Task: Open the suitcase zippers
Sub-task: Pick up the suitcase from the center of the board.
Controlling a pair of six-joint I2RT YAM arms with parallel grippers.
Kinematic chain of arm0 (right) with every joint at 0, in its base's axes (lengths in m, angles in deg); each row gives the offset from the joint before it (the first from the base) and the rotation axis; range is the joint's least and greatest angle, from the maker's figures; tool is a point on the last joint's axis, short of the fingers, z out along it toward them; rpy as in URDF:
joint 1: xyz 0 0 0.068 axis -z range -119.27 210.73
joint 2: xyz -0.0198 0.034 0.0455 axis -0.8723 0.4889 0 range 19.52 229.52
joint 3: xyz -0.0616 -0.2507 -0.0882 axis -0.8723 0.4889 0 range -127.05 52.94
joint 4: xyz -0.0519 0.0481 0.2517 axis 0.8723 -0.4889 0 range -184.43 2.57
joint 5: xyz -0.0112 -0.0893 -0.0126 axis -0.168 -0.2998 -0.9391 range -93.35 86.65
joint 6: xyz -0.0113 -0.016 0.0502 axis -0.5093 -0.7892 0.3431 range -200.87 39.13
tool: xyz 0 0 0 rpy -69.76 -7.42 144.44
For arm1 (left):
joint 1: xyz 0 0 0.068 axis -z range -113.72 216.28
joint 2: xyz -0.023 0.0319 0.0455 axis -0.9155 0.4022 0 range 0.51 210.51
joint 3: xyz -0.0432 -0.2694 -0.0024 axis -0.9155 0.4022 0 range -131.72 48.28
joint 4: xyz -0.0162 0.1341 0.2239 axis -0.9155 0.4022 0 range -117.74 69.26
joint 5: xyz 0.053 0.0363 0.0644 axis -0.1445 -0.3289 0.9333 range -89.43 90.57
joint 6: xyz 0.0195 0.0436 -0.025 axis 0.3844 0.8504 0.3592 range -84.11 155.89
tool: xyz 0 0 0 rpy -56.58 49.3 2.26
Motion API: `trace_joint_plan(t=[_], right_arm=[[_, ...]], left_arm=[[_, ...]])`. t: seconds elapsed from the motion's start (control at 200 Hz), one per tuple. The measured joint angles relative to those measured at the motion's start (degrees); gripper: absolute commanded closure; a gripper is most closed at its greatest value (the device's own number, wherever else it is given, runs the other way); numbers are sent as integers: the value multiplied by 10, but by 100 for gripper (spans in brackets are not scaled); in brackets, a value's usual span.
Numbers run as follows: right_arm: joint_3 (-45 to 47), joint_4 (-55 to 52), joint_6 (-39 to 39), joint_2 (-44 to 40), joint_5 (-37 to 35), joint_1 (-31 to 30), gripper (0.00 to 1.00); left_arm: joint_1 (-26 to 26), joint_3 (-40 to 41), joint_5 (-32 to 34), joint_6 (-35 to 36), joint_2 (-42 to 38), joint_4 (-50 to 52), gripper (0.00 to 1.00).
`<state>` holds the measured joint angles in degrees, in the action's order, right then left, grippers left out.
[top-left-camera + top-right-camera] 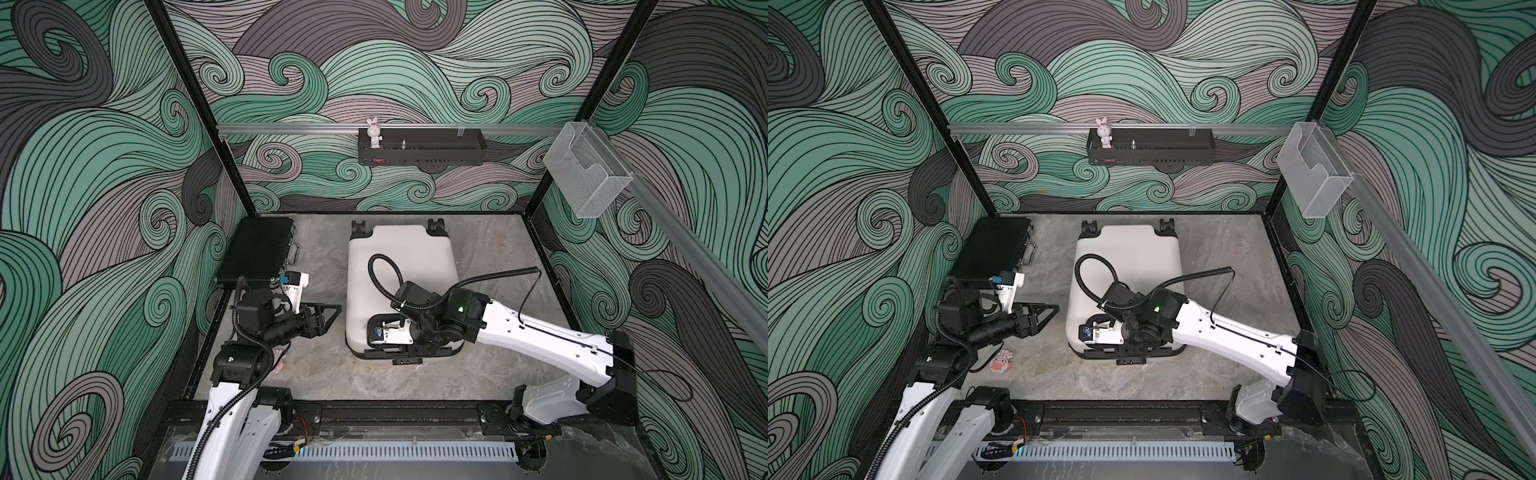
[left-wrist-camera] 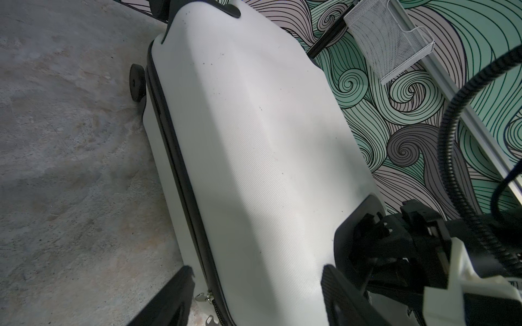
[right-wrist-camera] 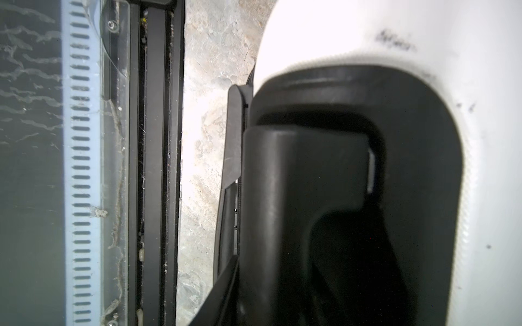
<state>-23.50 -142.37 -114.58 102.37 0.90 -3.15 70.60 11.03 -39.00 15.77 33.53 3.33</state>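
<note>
The white suitcase [image 1: 401, 266] lies flat in the middle of the tabletop [image 1: 316, 382]. Its black wheels point to the back wall and its black handle panel [image 3: 423, 175] is at the near end. The zippers [image 2: 180, 158] run as a narrow black band along the side seam between the two shells and look closed there. Two small metal pulls [image 2: 204, 296] sit close together near the near left corner of the case. The left fingers [image 2: 172, 293] are spread wide and hold nothing. In both top views they hang just beside the left side of the suitcase, near that corner, and do not touch it. The right fingers [image 3: 305, 183] are down at the near end of the case, and one of them reaches into the recessed handle panel. They are partly open and closing, but I cannot tell whether they grip anything. A flat black briefcase [image 1: 257, 249] lies in the far left corner of the tabletop, well apart from the suitcase.
</note>
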Motion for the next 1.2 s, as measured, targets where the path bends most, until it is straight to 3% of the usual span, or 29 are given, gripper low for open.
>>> trace_joint_plan(t=[0.39,0.691,0.856,1.201], right_arm=[[12,-2,-9,-18,63,35,79],[12,-26,-45,-51,160,109,85],[12,-29,-53,-53,199,148,86],[-30,-50,-54,-54,261,235,87]], left_arm=[[0,0,0,0,-15,-5,36],[0,12,-11,5,-17,-45,41],[0,13,-34,30,-19,-72,53],[3,23,-99,96,-27,-122,57]])
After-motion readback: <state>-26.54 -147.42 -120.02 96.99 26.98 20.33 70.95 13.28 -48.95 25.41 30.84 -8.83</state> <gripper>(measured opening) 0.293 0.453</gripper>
